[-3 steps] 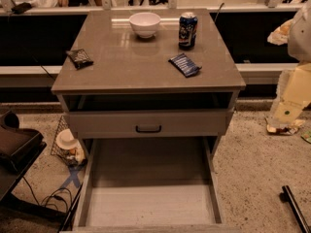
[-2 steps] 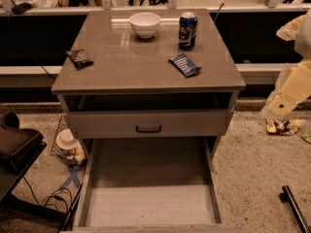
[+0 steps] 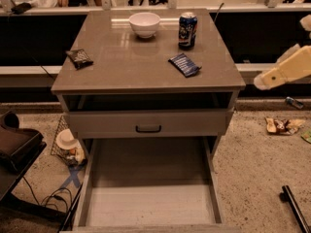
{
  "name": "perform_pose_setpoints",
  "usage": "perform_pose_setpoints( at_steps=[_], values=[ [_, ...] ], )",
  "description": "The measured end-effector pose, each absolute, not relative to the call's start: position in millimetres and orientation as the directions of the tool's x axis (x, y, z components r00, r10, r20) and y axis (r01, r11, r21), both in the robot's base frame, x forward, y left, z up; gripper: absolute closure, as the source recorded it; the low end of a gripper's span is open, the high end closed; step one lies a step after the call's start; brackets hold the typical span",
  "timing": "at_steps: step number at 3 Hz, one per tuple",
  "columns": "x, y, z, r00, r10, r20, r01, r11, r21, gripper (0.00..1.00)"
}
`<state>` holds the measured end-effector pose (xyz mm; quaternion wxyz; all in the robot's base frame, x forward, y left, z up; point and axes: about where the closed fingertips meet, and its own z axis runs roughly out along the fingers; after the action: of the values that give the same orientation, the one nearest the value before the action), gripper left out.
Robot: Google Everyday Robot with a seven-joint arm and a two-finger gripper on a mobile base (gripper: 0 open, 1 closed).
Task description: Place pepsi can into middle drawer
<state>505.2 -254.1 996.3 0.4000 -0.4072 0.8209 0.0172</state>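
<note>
Pepsi can [image 3: 187, 30] on cabinet top [image 3: 131, 67], pincer [image 3: 265, 80] well apart at right edge, its state unclear

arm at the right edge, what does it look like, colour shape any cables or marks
The arm is a smooth pale cream shell, blocky, narrowing toward the tool at the picture's right side, just off the cabinet top. A small dark spot sits near the narrow end. No cables, lettering or sleeves show.
</note>
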Motion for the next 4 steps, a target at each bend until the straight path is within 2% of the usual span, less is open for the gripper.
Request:
perform_pose_setpoints(
  at_steps=[2, 3, 4],
  values=[
    [568, -246, 1008, -0.258, -0.399, -0.880, -0.536, 0.817, -0.214, 0.00],
    [580, -230, 1001, -0.231, -0.301, -0.925, -0.470, 0.867, -0.165, 0.00],
    [591, -236, 1014, -0.183, -0.276, -0.944, -0.405, 0.896, -0.183, 0.00]
  ],
)
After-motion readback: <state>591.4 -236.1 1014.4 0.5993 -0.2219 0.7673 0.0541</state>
